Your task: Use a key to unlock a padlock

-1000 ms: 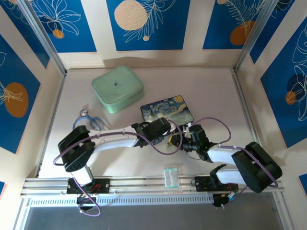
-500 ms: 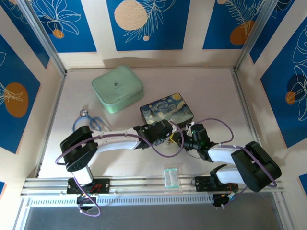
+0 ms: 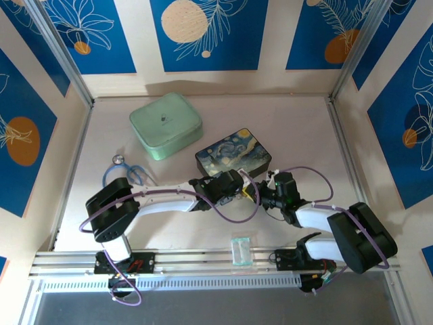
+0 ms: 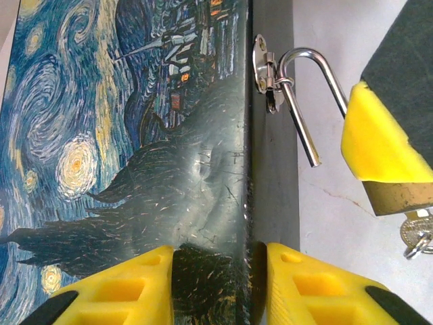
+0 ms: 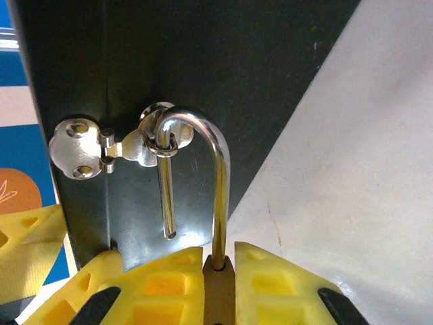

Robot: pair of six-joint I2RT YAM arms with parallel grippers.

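The painted box point(image 3: 233, 154) lies mid-table, and my left gripper point(image 4: 220, 265) is open over its near edge. The brass padlock point(image 5: 218, 292) sits between the yellow fingers point(image 5: 277, 284) of my right gripper point(image 5: 218, 263), which is shut on its body. Its silver shackle point(image 5: 218, 169) stands open. The free leg is out of the body and still passes through the ring of the box's silver clasp point(image 5: 101, 152). In the left wrist view the padlock point(image 4: 399, 198) is at the right, with the small silvery key point(image 4: 414, 231) just beneath its body.
A mint-green case point(image 3: 166, 125) stands at the back left. A stethoscope point(image 3: 125, 169) lies behind my left arm. A clear plastic packet point(image 3: 240, 249) rests near the front rail. Patterned walls close the table in on three sides.
The painted box has shifted slightly towards the far left, and both grippers are in about the same places. My right grip has not changed.
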